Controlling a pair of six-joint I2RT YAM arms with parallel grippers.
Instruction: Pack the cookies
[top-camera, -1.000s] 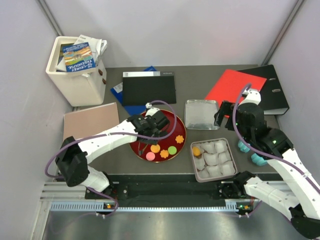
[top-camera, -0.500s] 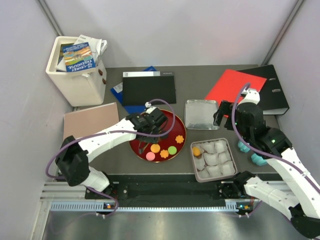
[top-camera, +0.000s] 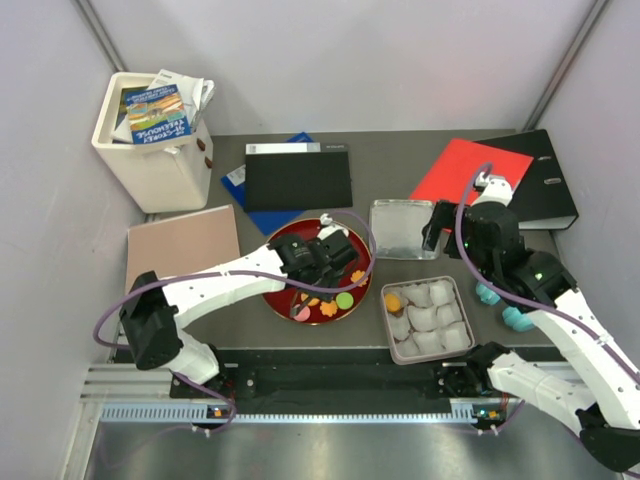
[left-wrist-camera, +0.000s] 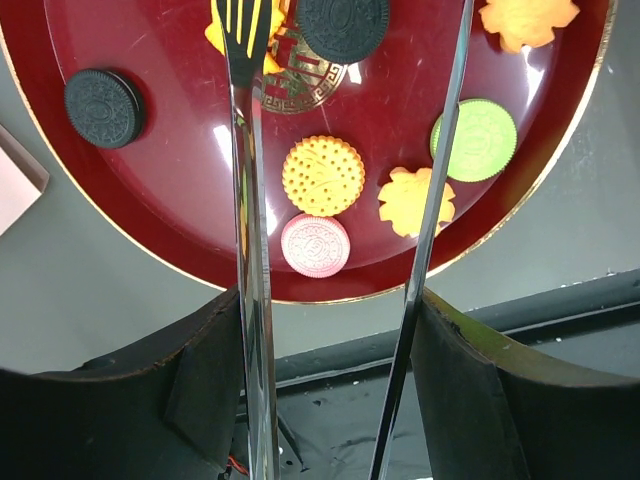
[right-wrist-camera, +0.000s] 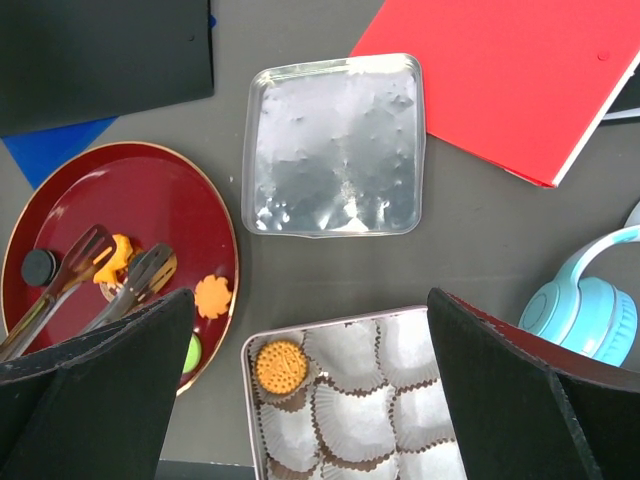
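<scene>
We are gripping slim metal tongs (left-wrist-camera: 247, 150) in the left gripper (left-wrist-camera: 328, 305) over the small orange, pink, green and black cookies (left-wrist-camera: 322, 176) on the round red plate (left-wrist-camera: 150, 200) by the table's near edge. The right gripper (right-wrist-camera: 310, 300) is hanging released. An off-centre pinch is risking flicking one over the rim.

Bright, even overhead light, sharp frames, small glare spots on the glossy red plate (left-wrist-camera: 180, 200)
</scene>
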